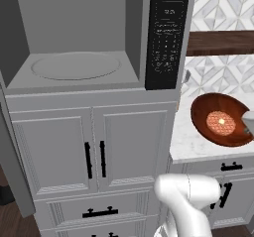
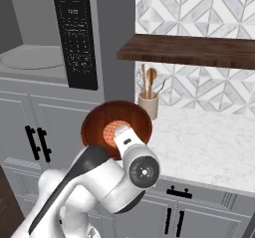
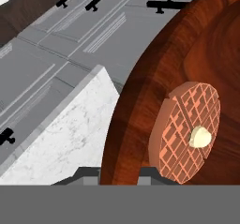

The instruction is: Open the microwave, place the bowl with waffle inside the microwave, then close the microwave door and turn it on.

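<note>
White marble counter over grey cabinets carries a pale utensil cup by the tiled wall; whether the bowl rests on it is unclear.

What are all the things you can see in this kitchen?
microwave: one, grey, built in above the cabinets, open, round turntable inside.
keypad panel: one, black, right of the microwave opening.
bowl with waffle: one, reddish-brown, tilted above the counter corner, golden waffle inside.
counter: one, white marble, right of the microwave.
shelf: one, dark wood, on the patterned wall.
utensil holder: one, cream, on the counter, wooden utensils inside.
cabinets: several, grey-white, black handles, below the microwave and counter.
gripper: one, dark fingertips, closed on the bowl's rim.
</note>
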